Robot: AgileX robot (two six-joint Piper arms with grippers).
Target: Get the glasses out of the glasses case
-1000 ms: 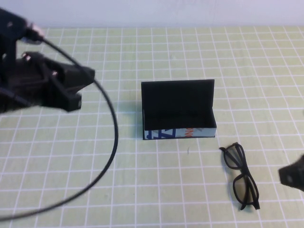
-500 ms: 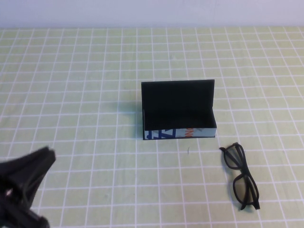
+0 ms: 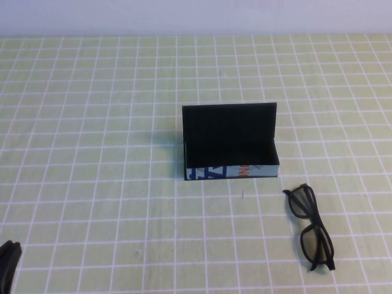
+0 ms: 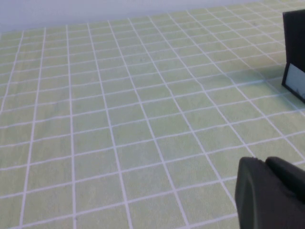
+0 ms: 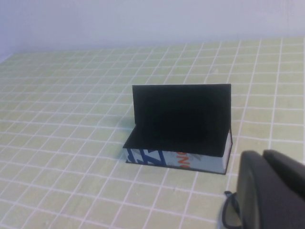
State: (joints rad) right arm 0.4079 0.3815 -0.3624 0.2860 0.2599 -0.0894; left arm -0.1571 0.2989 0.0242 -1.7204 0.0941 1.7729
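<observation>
The glasses case (image 3: 231, 144) stands open at the table's middle, lid upright, black inside with nothing in it, pale lettered front toward me. The black glasses (image 3: 310, 226) lie folded open on the mat to the case's front right, apart from it. My left gripper (image 4: 264, 161) is shut and empty, low over bare mat far left of the case (image 4: 294, 55); only a tip of that arm (image 3: 7, 264) shows at the high view's bottom left corner. My right gripper (image 5: 262, 153) is shut and empty, near and above the glasses (image 5: 228, 210), in front of the case (image 5: 181, 126).
The table is covered by a pale green mat with a white grid (image 3: 92, 122). A pale wall (image 3: 196, 15) runs along the far edge.
My left arm has swung from the upper left down to the bottom left corner and nearly left the high view. My right arm's tip has left the right edge. Case and glasses have not moved.
</observation>
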